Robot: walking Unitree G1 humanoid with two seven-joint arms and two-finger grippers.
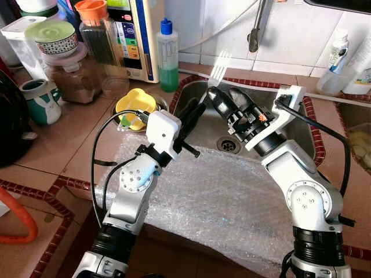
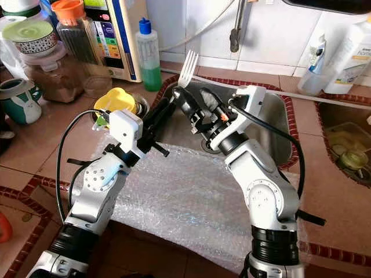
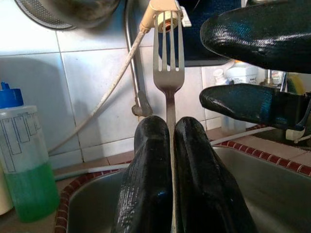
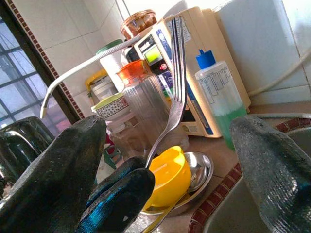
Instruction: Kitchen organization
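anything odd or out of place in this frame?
Yes: a sheet of bubble wrap lies across the counter and the front of the sink, an unusual spot for it. The left tool holds a fork upright, tines up.

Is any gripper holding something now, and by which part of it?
The left gripper holds a fork by its handle, tines up. The right gripper is open beside it, holding nothing.

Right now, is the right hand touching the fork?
Apart. The right wrist view shows the right hand open, its fingers either side of the fork with gaps; the left hand clamps the handle.
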